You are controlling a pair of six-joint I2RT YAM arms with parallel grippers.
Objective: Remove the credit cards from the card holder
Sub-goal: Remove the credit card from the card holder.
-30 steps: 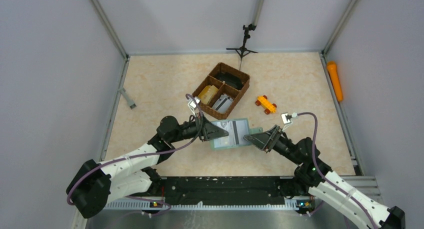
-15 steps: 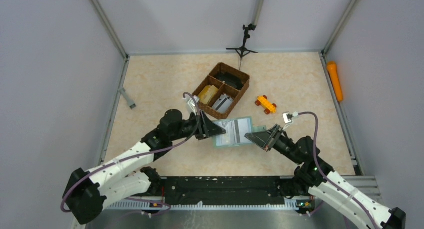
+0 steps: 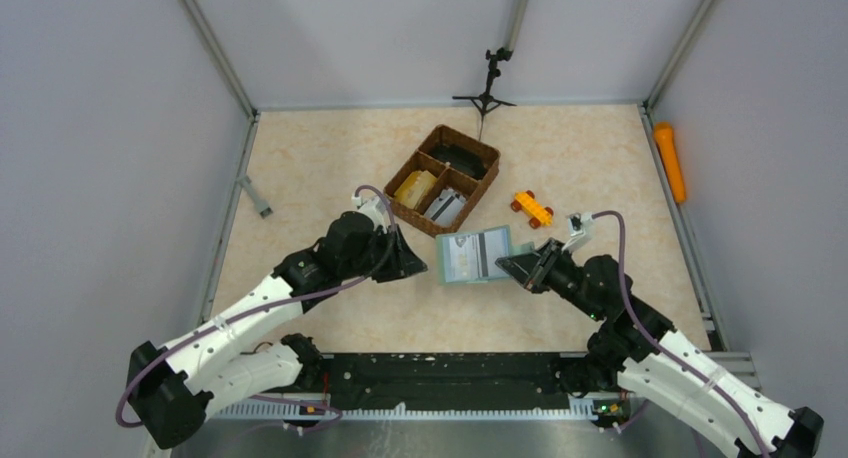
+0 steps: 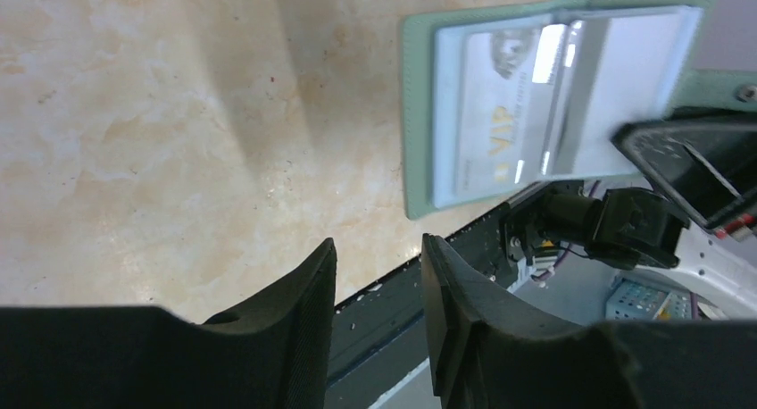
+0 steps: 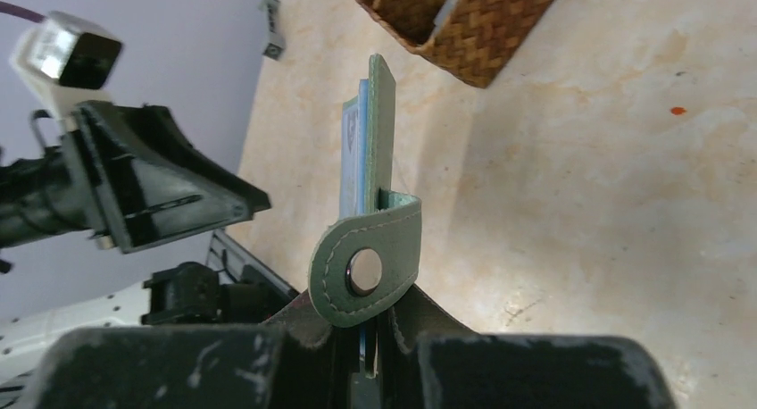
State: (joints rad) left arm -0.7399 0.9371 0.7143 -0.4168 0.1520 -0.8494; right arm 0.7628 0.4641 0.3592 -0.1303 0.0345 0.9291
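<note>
The grey-green card holder [image 3: 473,258] hangs open above the table, blue-grey inside. My right gripper [image 3: 508,265] is shut on its right edge. In the right wrist view the holder [image 5: 380,132] stands edge-on, its snap tab [image 5: 361,268] just above my right gripper [image 5: 379,338]. A pale credit card [image 4: 486,114] marked VIP sits in the holder's [image 4: 415,114] left pocket. No dark card shows. My left gripper [image 3: 420,270] is open and empty, a short way left of the holder. The left wrist view shows it [image 4: 377,248] with a clear gap between its fingers.
A brown wicker tray [image 3: 478,191] stands behind the holder, with a yellow block [image 3: 415,188] in one compartment. An orange toy block [image 3: 532,208] lies right of it. An orange cylinder [image 3: 670,163] lies by the right wall. A small tripod [image 3: 487,88] stands at the back.
My left gripper has drawn back to the left, away from the holder's left edge. My right gripper has carried the holder a little away from me and to the right.
</note>
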